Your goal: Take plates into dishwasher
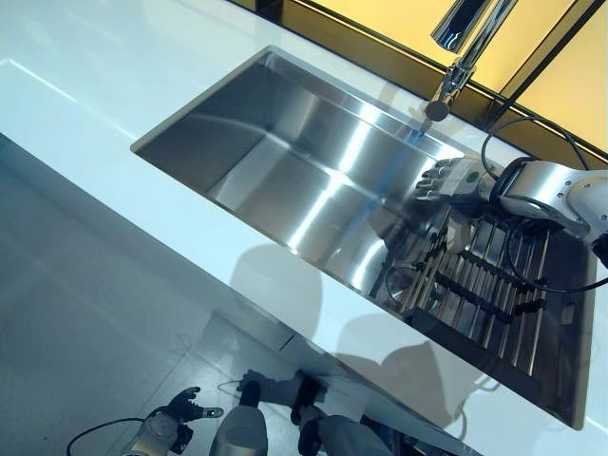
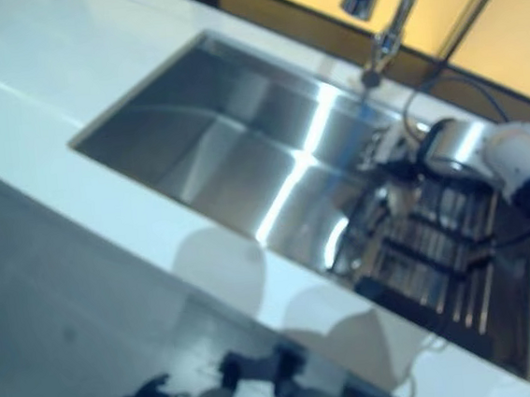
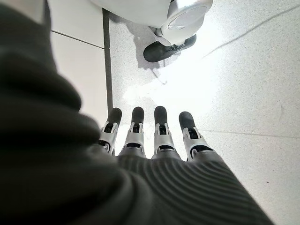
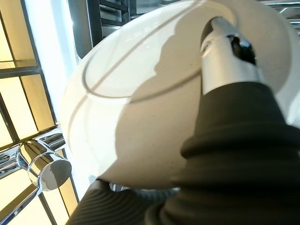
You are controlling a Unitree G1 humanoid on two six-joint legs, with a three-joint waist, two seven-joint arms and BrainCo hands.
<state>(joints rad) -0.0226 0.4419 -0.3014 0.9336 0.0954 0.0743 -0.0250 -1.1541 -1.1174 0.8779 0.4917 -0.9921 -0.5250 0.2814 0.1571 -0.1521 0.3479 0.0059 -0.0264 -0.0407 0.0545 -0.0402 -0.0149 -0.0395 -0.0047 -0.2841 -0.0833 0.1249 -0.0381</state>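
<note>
**Right hand on a plate at the sink rack**

At the right of the head view, your right hand (image 1: 454, 180) reaches over the dark slatted metal drying rack (image 1: 494, 285) in the stainless steel sink (image 1: 285, 152). Its wrist view shows the thumb pressed on the round white ceramic plate (image 4: 140, 103), apparently about to pinch it for lifting. Above stands the chrome tap (image 1: 456, 57). Lower left, your left hand (image 3: 154, 136) hangs idle, fingers straight, over the grey floor.
</note>
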